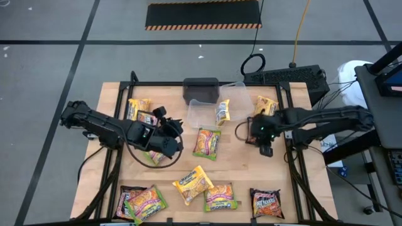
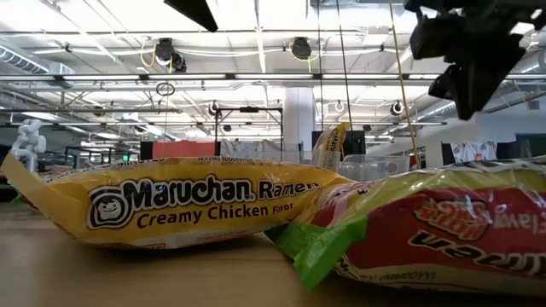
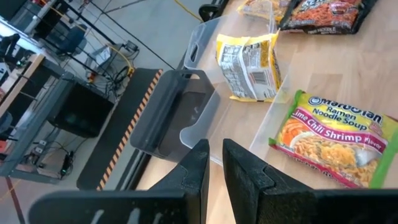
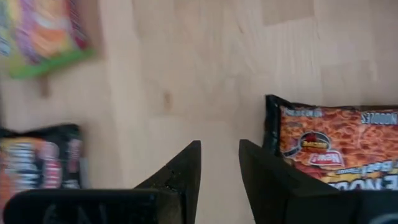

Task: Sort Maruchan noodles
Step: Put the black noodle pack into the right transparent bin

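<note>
Maruchan noodle packets lie flat across the wooden table. A green-edged one (image 1: pixel 207 141) lies mid-table. Yellow (image 1: pixel 193 183), green-edged (image 1: pixel 220 196) and dark (image 1: pixel 267 203) ones lie near the front edge. One yellow packet (image 3: pixel 249 65) stands tilted in a clear tub (image 1: pixel 202 113). My left gripper (image 3: pixel 214 144) hovers left of the middle packet (image 3: pixel 333 140), its fingers a narrow slit apart and holding nothing. My right gripper (image 4: pixel 219 144) hangs over bare wood right of centre (image 1: pixel 266 149), pointing steeply down. It is open and empty, with a dark packet (image 4: pixel 336 146) beside it.
A second clear tub (image 1: pixel 233 94) and a dark grey box (image 1: pixel 201 88) stand at the far edge. More packets lie at far left (image 1: pixel 139 108), far right (image 1: pixel 265 105) and near left (image 1: pixel 147 201). The middle packet lies between the two grippers (image 1: pixel 232 163).
</note>
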Controlling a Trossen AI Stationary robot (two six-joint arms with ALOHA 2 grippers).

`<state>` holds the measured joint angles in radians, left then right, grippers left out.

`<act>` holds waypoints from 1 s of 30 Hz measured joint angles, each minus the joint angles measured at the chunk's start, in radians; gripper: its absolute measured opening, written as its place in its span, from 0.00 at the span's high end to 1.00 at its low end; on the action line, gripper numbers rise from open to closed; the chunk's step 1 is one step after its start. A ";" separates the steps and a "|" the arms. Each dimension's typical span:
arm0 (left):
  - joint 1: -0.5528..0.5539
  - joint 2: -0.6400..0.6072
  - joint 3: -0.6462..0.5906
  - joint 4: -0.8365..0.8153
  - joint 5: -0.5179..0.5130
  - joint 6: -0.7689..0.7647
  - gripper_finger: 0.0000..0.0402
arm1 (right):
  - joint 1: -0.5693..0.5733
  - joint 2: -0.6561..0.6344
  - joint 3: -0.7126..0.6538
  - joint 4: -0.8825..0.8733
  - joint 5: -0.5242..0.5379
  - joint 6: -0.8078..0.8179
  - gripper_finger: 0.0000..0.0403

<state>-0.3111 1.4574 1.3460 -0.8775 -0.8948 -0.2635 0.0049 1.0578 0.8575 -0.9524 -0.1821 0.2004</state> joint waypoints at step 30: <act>0.001 0.000 0.000 -0.011 0.000 -0.046 0.87 | 0.233 0.381 0.000 0.106 0.407 -0.047 0.74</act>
<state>-0.3103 1.4578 1.3460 -0.8888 -0.8951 -0.3091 0.2383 1.4384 0.8577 -0.8468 0.2248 0.1531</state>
